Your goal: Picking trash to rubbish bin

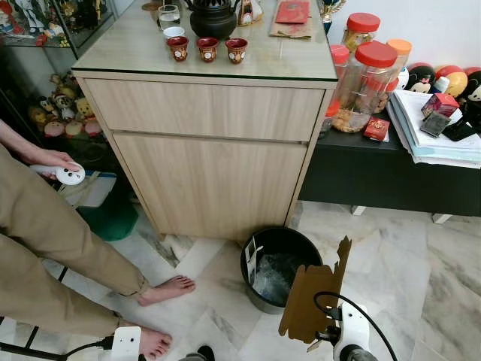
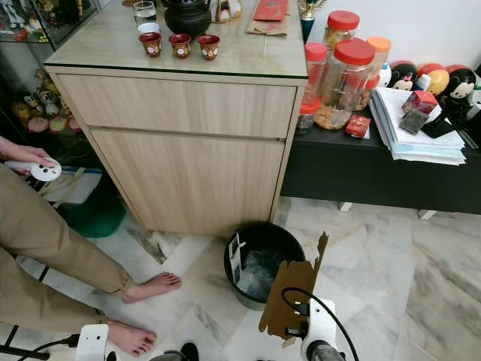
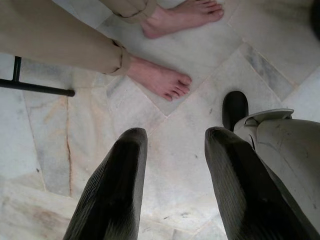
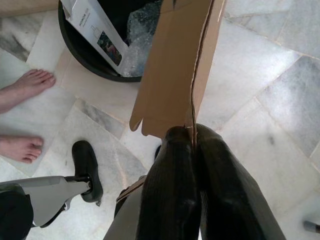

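The right gripper (image 4: 192, 145) is clamped on a flat piece of cardboard (image 1: 314, 292), holding it upright just beside the black bin (image 1: 279, 265), over the marble floor (image 1: 421, 263). The bin stands at the foot of the wooden cabinet (image 1: 210, 150) and holds a small white box (image 4: 92, 30) and clear plastic. The left gripper (image 3: 170, 165) hangs low with its fingers spread, empty, near a person's bare feet (image 3: 162, 80).

– What colours do you see?
– My fingers (image 4: 170, 185) are black, shut on brown card (image 4: 172, 70). The bin (image 1: 259, 252) is black.
– And the floor?
– The floor (image 1: 421, 263) is pale marble, grey-veined. The cabinet (image 1: 214, 173) is light wood; jars (image 1: 368, 71) have red and orange lids; the trousers (image 1: 45, 241) are tan.
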Available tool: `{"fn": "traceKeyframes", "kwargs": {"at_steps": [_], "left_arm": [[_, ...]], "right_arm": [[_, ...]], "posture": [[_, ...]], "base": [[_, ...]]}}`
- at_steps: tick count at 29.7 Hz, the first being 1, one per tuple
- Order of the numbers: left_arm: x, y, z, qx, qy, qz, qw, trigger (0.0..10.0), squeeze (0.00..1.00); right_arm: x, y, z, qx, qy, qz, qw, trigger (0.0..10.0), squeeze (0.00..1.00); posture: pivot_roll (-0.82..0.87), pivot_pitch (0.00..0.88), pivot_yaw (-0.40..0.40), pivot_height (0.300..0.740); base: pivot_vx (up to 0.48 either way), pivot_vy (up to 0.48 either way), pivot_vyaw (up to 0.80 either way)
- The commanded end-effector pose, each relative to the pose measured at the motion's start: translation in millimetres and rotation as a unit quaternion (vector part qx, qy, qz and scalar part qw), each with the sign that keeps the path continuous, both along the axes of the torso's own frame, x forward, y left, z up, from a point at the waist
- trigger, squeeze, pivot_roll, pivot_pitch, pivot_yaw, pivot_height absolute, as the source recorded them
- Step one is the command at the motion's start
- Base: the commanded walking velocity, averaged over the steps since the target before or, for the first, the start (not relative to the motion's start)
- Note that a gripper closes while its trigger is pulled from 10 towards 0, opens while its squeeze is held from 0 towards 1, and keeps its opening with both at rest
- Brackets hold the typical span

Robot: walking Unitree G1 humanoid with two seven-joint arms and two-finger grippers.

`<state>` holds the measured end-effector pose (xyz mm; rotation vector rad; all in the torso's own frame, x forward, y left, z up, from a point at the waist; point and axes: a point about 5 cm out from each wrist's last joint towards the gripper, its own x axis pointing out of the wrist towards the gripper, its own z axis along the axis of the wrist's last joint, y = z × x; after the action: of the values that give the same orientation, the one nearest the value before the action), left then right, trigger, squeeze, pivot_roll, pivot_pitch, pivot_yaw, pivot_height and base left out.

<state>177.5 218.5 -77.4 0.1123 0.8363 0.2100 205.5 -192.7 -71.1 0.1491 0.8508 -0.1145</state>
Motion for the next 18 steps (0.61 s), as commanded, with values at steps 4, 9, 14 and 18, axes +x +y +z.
{"fn": "traceKeyframes", "kwargs": {"at_steps": [4, 9, 14, 18], "left_arm": [[-9.4, 1.4, -4.4, -0.001, 0.016, 0.009, 1.000, 10.0, 0.00], [-9.9, 1.3, -4.7, -0.001, 0.016, 0.010, 1.000, 10.0, 0.00], [-10.1, 1.0, -4.7, -0.001, 0.016, 0.009, 1.000, 10.0, 0.00], [-9.8, 0.4, -4.7, -0.002, 0.015, 0.008, 1.000, 10.0, 0.00]], "right_arm": [[-5.8, -1.0, -3.2, 0.003, 0.010, -0.012, 1.000, 10.0, 0.00], [-5.4, -1.6, -2.9, 0.001, 0.008, -0.012, 1.000, 10.0, 0.00], [-5.2, -1.6, -2.6, -0.002, 0.006, -0.008, 1.000, 10.0, 0.00], [-5.1, -1.5, -2.6, -0.002, 0.006, -0.007, 1.000, 10.0, 0.00]], "posture": [[0.10, 0.219, -0.022, 0.740], [0.11, 0.215, -0.024, 0.740], [0.11, 0.208, -0.024, 0.740], [0.11, 0.204, -0.023, 0.740]], "base": [[0.254, 0.000, 0.00], [0.256, 0.000, -0.48], [0.257, 0.000, -0.23], [0.256, 0.000, 0.00]]}}
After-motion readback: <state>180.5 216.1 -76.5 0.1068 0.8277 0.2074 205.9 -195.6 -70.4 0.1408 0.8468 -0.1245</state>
